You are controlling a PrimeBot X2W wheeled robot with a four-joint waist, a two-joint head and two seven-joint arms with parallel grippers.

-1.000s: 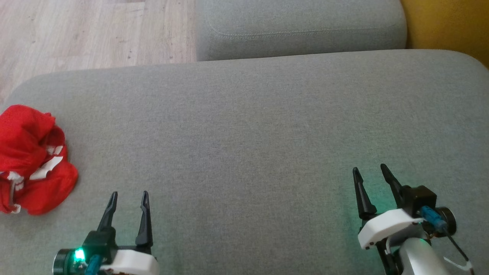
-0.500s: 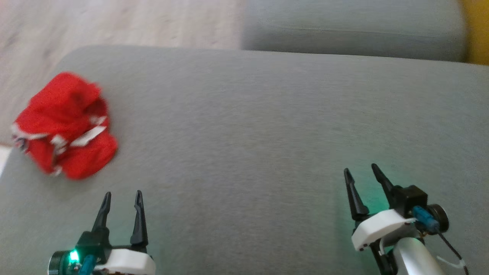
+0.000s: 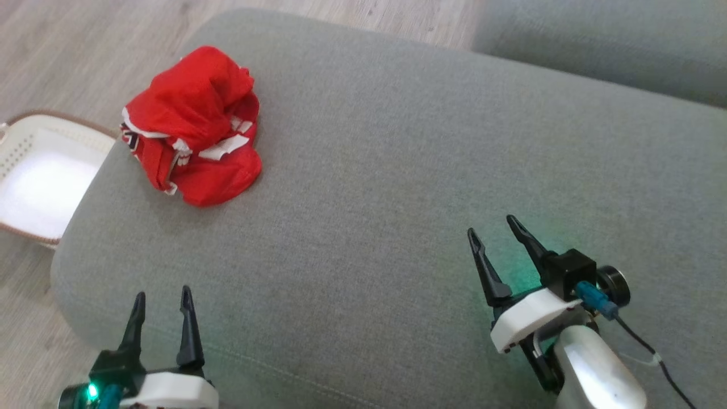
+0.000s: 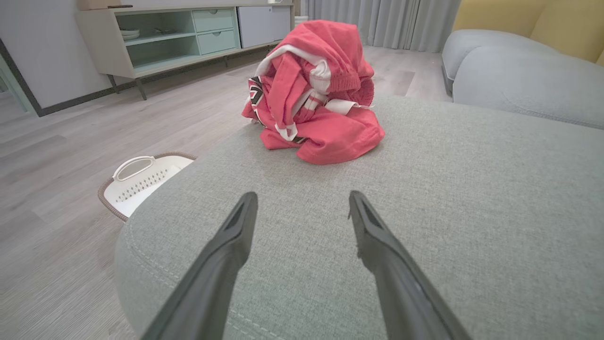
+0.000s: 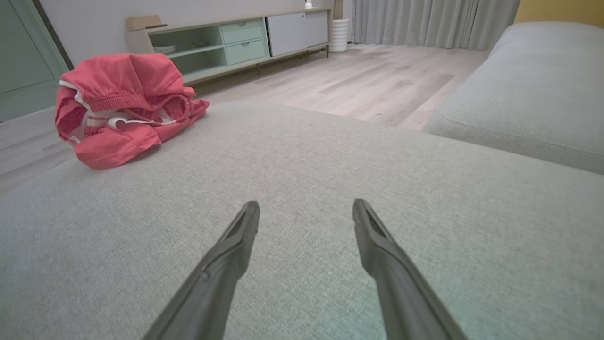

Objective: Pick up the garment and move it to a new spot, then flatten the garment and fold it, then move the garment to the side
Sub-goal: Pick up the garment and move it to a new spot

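The garment (image 3: 193,128) is a crumpled red piece with white and dark trim, lying in a heap near the far left corner of the grey cushion (image 3: 397,170). It sits straight ahead of my left gripper (image 4: 302,198) as the same garment (image 4: 314,92), and far off to the left as the garment (image 5: 120,106) in the right wrist view. My left gripper (image 3: 162,294) hovers open over the cushion's near left edge, well short of the heap. My right gripper (image 3: 491,224) is open over the cushion's right part, empty.
A white perforated basket (image 3: 34,176) with a brown rim stands on the wooden floor left of the cushion, also seen as the basket (image 4: 137,179). A second grey cushion (image 3: 613,45) lies beyond at the upper right. A low sideboard (image 4: 179,38) stands against the far wall.
The head camera has swung left and down, so the garment now sits further right and higher in view, and the basket has come in. Both grippers stay open.
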